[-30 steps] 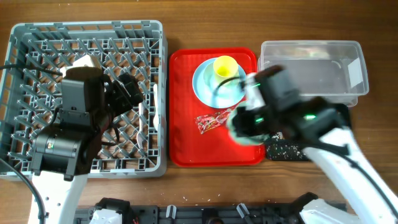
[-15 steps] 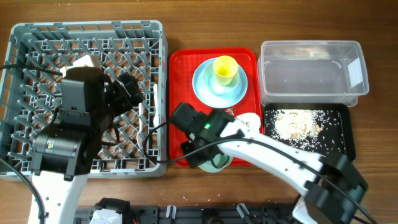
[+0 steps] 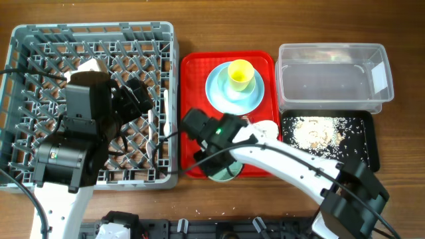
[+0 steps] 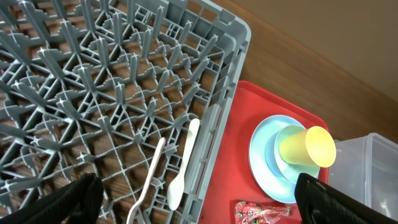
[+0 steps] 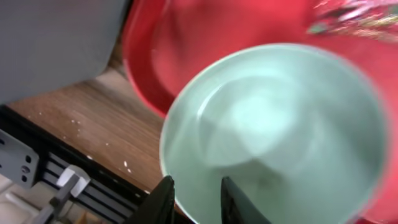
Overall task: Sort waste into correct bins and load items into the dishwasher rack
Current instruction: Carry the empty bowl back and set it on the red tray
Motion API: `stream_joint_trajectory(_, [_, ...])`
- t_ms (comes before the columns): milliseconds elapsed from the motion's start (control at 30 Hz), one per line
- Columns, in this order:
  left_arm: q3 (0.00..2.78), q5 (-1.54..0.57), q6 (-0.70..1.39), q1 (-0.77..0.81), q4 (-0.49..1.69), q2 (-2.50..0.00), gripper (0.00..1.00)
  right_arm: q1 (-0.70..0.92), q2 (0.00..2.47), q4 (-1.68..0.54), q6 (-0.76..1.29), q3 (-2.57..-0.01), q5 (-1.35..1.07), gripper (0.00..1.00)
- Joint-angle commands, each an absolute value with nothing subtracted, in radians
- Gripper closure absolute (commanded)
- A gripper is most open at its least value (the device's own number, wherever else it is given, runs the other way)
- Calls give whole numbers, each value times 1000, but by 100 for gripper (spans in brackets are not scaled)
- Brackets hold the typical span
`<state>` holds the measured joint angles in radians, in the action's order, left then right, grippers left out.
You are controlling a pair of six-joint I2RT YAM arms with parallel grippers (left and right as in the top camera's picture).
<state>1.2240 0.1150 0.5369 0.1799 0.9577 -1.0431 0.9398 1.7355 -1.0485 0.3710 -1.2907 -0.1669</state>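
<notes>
**Right pincer sits around the green bowl's rim at the tray's near edge**

From above, 12 o'clock is the far side of the table (image 3: 199, 26).

The grey dishwasher rack (image 3: 93, 30) is the biggest thing and fills the 9 o'clock side. The left pincer (image 4: 199, 183) hangs over it. Its fingers are spread very wide and it holds nothing.

The red tray (image 3: 194, 73) lies in the middle. The clear tub (image 3: 332, 83) is at 2 o'clock. The black tray (image 3: 370, 143) is just on the tub's 6 o'clock side, with the rice scraps (image 3: 312, 133) in it.

The blue plate (image 3: 219, 96) sits at the red tray's 12 o'clock end, and the yellow cup (image 3: 240, 74) stands on it.

The mint bowl (image 5: 267, 124) is at the red tray's 6 o'clock edge, mouth up, and part of it is out over the wood. The right pincer (image 5: 198, 182) has its fingers a little apart. One finger is inside the bowl and one is outside, with the rim between them. I cannot tell if they press the rim, or if the bowl rests on the tray.

The white spoon (image 4: 185, 165) and fork (image 4: 149, 177) lie side by side in the rack, along its 3 o'clock wall.

The red snack wrapper (image 4: 258, 213) is on the tray at the plate's 6 o'clock side. The left wrist picture cuts it off, and from above the right arm hides it. The white napkin (image 3: 265, 127) peeks out from under that arm at the tray's 3 o'clock edge. The left arm covers the middle of the rack. The right wrist picture is blurry.
</notes>
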Motion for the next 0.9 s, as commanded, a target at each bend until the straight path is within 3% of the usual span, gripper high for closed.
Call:
stream_joint_trajectory(0, [1230, 121, 535, 172, 955, -1042, 0, 857, 1653, -1083, 340, -1385, -45, 67])
stream_joint_trajectory(67, [1230, 121, 535, 172, 955, -1042, 0, 808, 1621, -1090, 340, -1387, -12, 44])
stream_joint_trajectory(100, [1230, 121, 535, 172, 955, -1042, 0, 787, 1613, -1095, 341, -1387, -2, 39])
stream_joint_trajectory(400, [1230, 121, 535, 172, 955, -1042, 0, 544, 1613, -1139, 340, -1289, 25, 39])
stream_joint_trajectory(867, [1230, 121, 535, 172, 955, -1042, 0, 516, 1614, -815, 340, -1015, 169, 38])
